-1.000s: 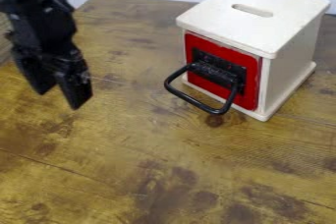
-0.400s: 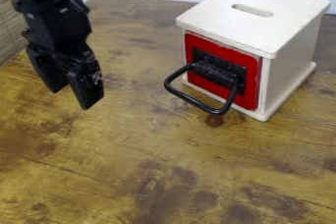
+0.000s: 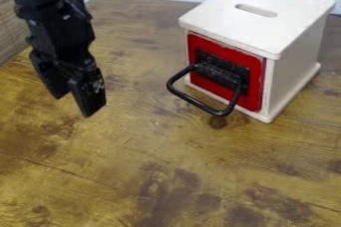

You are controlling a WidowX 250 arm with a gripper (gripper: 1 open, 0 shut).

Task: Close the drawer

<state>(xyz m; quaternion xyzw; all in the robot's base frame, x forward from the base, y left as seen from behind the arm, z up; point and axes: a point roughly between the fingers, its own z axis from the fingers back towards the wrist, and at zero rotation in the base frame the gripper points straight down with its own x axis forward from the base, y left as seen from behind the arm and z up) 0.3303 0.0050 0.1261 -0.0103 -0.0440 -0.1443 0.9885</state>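
Note:
The drawer (image 3: 222, 72) has a red front with a black panel and sits in a pale wooden cube box (image 3: 260, 32) with a slot in its top, at the right of the table. Its large black wire loop handle (image 3: 202, 92) hangs out toward the left front. It looks nearly flush with the box face. My black gripper (image 3: 70, 80) hangs at the left, well apart from the handle, fingers pointing down. Its jaws stand open with nothing between them.
The worn brown wooden table (image 3: 147, 171) spreads out in front of and between gripper and box. Its far edge meets a pale wall behind the box.
My gripper has moved a little to the right, toward the box. The drawer and handle have not moved.

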